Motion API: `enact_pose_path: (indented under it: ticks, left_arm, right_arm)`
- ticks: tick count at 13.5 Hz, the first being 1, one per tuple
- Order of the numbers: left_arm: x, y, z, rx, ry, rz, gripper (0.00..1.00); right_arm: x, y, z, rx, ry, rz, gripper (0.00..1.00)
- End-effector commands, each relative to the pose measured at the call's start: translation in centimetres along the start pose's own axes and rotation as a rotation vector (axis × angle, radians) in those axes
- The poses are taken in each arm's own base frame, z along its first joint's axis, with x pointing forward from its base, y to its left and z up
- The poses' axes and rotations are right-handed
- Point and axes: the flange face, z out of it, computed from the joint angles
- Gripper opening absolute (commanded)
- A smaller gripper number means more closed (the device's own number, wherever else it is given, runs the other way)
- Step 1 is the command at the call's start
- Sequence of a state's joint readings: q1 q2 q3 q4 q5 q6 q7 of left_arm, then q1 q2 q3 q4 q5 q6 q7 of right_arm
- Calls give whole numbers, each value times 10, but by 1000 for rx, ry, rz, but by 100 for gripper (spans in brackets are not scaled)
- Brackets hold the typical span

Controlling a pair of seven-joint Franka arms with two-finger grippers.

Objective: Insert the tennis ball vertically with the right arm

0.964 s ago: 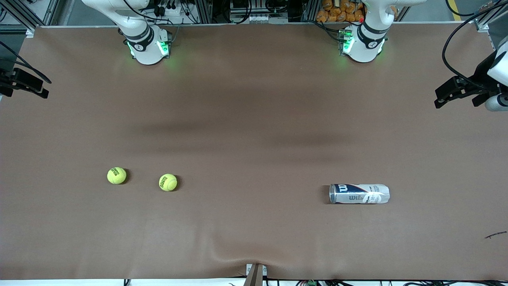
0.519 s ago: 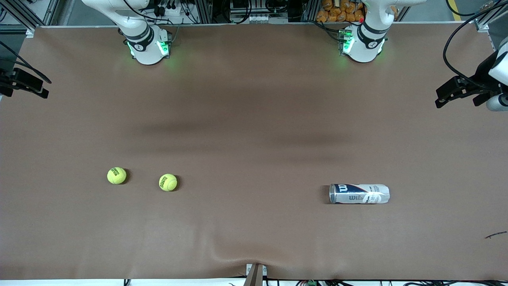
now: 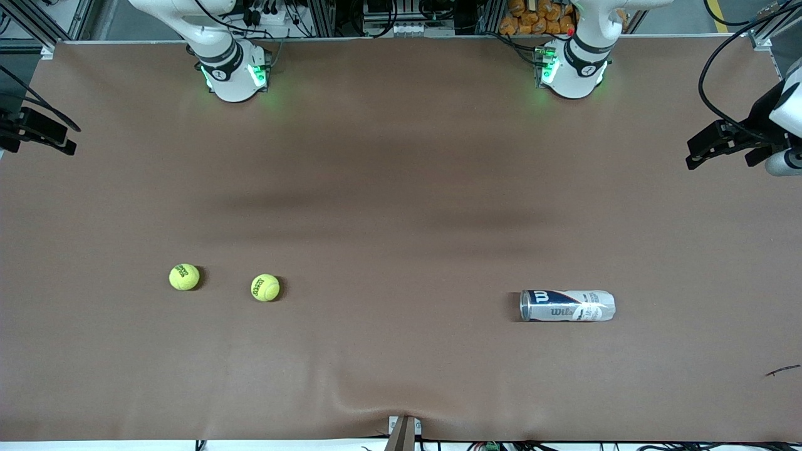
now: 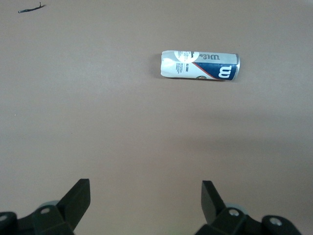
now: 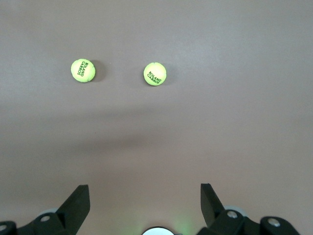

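- We find two balls on the table toward the right arm's end: one ball (image 3: 265,287) and the outer ball (image 3: 184,277), apart from each other.
- The can (image 3: 567,305) lies on its side toward the left arm's end, well apart from both balls. Its long axis runs along the table's length, not upright; we judge the mouth faces the balls.
- The right gripper (image 5: 145,198) hangs high over its end of the table, fingers spread wide, holding nothing. Both balls lie ahead of it on the camera side.
- The left gripper (image 4: 146,195) hangs likewise over its own end, fingers wide apart and empty, the can ahead of it.
- Our judgement: the right arm is nearer the balls, the left nearer the can. A vertical insertion needs the can stood upright first; no step is begun.
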State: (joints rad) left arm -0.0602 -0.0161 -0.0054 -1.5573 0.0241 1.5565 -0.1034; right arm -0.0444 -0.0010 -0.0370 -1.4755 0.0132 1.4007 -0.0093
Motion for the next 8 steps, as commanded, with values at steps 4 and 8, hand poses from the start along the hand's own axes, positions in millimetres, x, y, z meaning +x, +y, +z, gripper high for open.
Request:
enact_pose_path:
  ticks: [4,8]
  left_arm:
    - [6,5,4,-1,-20,7,100]
    - [12,9,16,3,-41,28,100]
  right_arm:
    - [2,6,-4,-4,3,4,100]
    - [2,5,-4,-4,3,2,100]
